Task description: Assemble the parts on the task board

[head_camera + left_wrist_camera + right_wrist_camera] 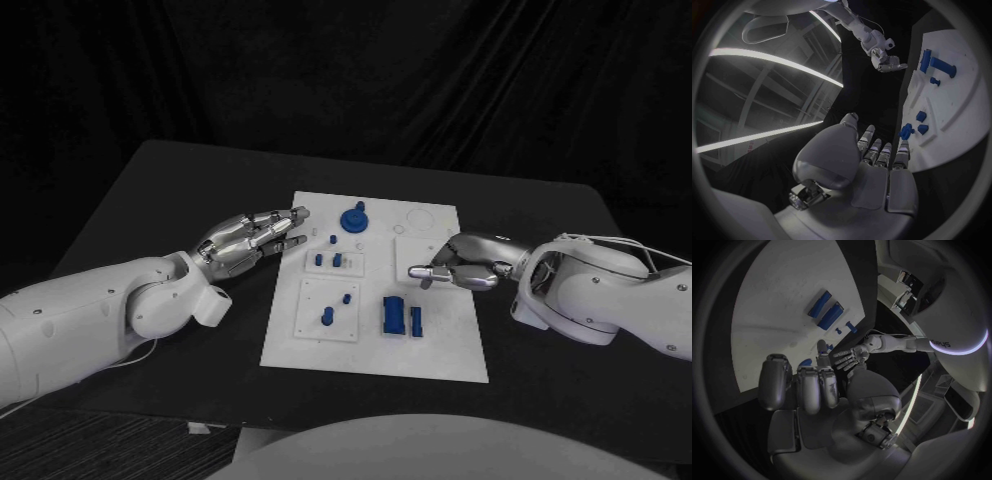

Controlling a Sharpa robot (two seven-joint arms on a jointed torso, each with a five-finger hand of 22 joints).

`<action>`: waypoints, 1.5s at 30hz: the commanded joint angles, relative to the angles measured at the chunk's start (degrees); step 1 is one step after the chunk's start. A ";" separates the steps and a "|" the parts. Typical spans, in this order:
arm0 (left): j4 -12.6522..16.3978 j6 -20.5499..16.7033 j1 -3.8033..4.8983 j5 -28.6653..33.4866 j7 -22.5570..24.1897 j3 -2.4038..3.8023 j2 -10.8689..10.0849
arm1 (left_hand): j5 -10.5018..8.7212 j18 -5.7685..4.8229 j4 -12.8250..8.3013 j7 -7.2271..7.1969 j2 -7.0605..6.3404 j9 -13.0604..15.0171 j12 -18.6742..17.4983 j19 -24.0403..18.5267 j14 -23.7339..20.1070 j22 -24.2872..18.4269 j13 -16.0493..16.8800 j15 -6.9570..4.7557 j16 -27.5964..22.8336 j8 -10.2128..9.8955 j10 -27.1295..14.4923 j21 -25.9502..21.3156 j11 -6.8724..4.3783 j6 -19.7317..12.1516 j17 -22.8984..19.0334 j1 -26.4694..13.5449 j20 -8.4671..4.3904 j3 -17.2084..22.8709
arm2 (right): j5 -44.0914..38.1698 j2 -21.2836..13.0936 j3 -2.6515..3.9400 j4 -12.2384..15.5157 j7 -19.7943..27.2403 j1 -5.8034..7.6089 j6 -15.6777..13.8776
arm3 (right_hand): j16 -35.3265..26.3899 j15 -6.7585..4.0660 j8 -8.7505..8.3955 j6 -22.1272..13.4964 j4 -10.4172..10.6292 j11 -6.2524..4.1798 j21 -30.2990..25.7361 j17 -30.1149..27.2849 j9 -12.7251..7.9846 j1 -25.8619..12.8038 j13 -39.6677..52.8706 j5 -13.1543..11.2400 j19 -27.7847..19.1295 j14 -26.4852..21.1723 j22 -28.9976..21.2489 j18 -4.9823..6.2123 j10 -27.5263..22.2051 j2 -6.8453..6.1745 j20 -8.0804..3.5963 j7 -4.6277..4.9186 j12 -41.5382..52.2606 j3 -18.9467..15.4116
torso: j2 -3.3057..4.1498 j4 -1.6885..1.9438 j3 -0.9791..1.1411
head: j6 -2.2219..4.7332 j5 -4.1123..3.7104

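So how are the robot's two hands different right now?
The left hand is at the board's left edge with its fingers stretched out long toward the task board; the right hand is over the board's right side with its fingers curled in. The left hand sits farther up the board, near the round blue part; the right hand sits nearer the two long blue blocks. Both are silver and hold nothing.

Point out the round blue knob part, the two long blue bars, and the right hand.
Round blue knob part (pixel 353 217), head view, its disc.
Long blue bars (pixel 392 315), head view, wider bar's top.
Right hand (pixel 459 264), head view, knuckles.
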 commanded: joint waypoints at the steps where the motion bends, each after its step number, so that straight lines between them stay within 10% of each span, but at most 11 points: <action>1: 0.15 -0.71 -0.10 0.27 4.49 0.06 0.13 | -0.20 0.63 -0.01 0.02 -0.26 0.04 0.23 -0.05 -0.02 -0.10 0.06 -0.50 -0.21 0.14 0.21 -0.15 -0.22 0.23 -0.05 -0.18 -0.40 -0.30 | -6.62 -0.48 -0.03 0.03 5.64 -1.03 -0.89 | 0.42 0.35 -0.80 -0.11 -0.03 0.35 0.77 6.83 -0.43 -0.57 15.07 -0.24 3.12 4.79 11.69 -1.16 6.06 -0.18 0.35 -0.10 0.21 -1.80 | 0.05 -0.05 -0.03 | -0.01 -0.33; 13: 0.22 -0.44 -0.11 0.27 3.68 0.06 -0.15 | 0.10 0.63 0.03 0.10 0.51 -0.03 0.06 -0.04 -0.02 -0.08 0.01 -0.25 -0.21 0.06 0.11 -0.14 -0.09 -0.07 -0.05 0.10 -0.43 -0.02 | -10.60 0.68 -0.03 -1.25 4.86 -4.23 -1.36 | 0.39 0.33 -2.43 -1.28 -0.06 0.30 0.78 6.49 -1.37 0.18 15.07 -0.24 2.89 4.70 11.62 -1.08 6.06 -0.02 0.48 -0.19 0.21 -1.67 | 0.12 0.06 -0.05 | -0.01 -0.28; 45: 0.35 0.45 -0.12 0.27 1.73 0.06 -0.06 | 0.19 0.66 -0.16 0.24 1.49 -0.07 0.09 0.11 0.02 0.11 0.01 0.30 -0.08 0.00 0.05 -0.04 0.24 -0.30 0.00 0.79 -0.09 0.67 | -11.75 3.23 -0.02 -3.21 -1.23 -5.90 0.34 | 0.14 0.13 -4.04 -2.40 -0.14 0.22 -0.17 5.40 -2.45 0.95 15.07 -0.08 2.42 4.48 11.29 -0.77 6.06 1.22 0.59 -0.22 0.21 -1.31 | 0.05 -0.01 -0.03 | -0.01 0.16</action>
